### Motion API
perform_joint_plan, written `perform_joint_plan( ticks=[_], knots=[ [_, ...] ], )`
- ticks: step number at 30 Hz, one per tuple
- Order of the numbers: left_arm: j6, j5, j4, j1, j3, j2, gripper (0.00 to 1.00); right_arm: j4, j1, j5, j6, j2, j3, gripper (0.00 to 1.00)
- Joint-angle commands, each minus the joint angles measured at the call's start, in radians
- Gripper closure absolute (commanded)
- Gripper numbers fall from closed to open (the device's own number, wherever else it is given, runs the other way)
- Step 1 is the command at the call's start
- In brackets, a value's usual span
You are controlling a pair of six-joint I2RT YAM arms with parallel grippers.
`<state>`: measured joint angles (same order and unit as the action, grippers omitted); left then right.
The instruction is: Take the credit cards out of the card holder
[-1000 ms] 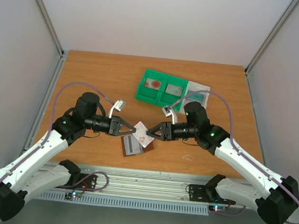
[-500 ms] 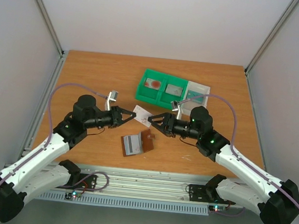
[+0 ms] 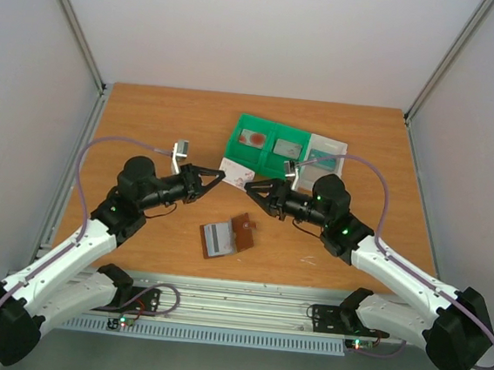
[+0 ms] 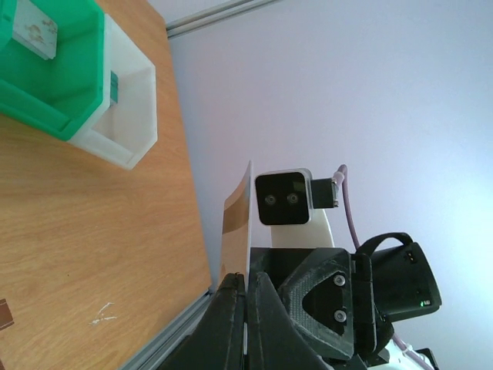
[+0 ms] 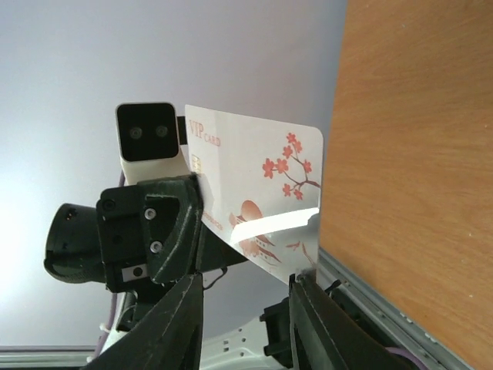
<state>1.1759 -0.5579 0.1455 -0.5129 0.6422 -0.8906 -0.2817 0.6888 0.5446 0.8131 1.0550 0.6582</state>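
The card holder point(image 3: 224, 237) lies open on the table, with its grey inner pockets up and a brown flap at its right. My left gripper point(image 3: 218, 175) is shut on a white card with red blossoms point(image 3: 236, 173) and holds it in the air, beyond the card holder and near the green tray. The left wrist view shows the card edge-on point(image 4: 239, 220) in the shut left gripper point(image 4: 246, 279). My right gripper point(image 3: 250, 191) is open and faces the left one. In the right wrist view the card point(image 5: 262, 193) hangs beyond the spread fingertips point(image 5: 306, 287) of the right gripper point(image 5: 246, 284).
A green tray point(image 3: 268, 149) with a white compartment point(image 3: 326, 151) stands at the back of the table and holds cards. It also shows in the left wrist view point(image 4: 54, 92). The wooden table point(image 3: 157, 124) ends at a metal rail in front.
Both grippers have risen from over the card holder and moved back toward the tray. The card went with them and the card holder stayed on the table.
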Motion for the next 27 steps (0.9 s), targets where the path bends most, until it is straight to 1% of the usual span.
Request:
perform_joint_plan(
  ticks=[1, 7, 12, 15, 17, 19, 21, 27],
  knots=[
    [0.034, 0.020, 0.111, -0.004, -0.022, 0.010, 0.99, -0.034, -0.002, -0.036, 0.032, 0.014, -0.016, 0.67],
    [0.025, 0.039, 0.084, -0.003, -0.024, 0.025, 1.00, -0.021, -0.003, -0.042, 0.047, 0.013, -0.016, 0.57],
    [-0.010, 0.054, 0.047, -0.004, -0.016, 0.033, 1.00, 0.084, -0.001, -0.046, 0.028, 0.017, 0.009, 0.49],
    [-0.009, 0.050, 0.049, -0.003, -0.013, 0.030, 1.00, 0.088, 0.000, -0.038, 0.029, 0.029, 0.019, 0.47],
    [-0.009, 0.046, 0.049, -0.004, -0.012, 0.031, 1.00, 0.064, 0.000, -0.034, 0.030, 0.035, 0.019, 0.52],
    [-0.007, 0.045, 0.050, -0.004, -0.016, 0.034, 0.99, 0.029, 0.001, -0.035, 0.036, 0.034, 0.012, 0.61],
    [-0.006, 0.046, 0.051, -0.004, -0.021, 0.038, 1.00, 0.006, 0.001, -0.036, 0.037, 0.036, 0.007, 0.68],
    [0.012, 0.031, 0.066, -0.004, -0.035, 0.038, 1.00, -0.038, 0.001, -0.029, 0.036, 0.047, 0.006, 0.75]
  ],
)
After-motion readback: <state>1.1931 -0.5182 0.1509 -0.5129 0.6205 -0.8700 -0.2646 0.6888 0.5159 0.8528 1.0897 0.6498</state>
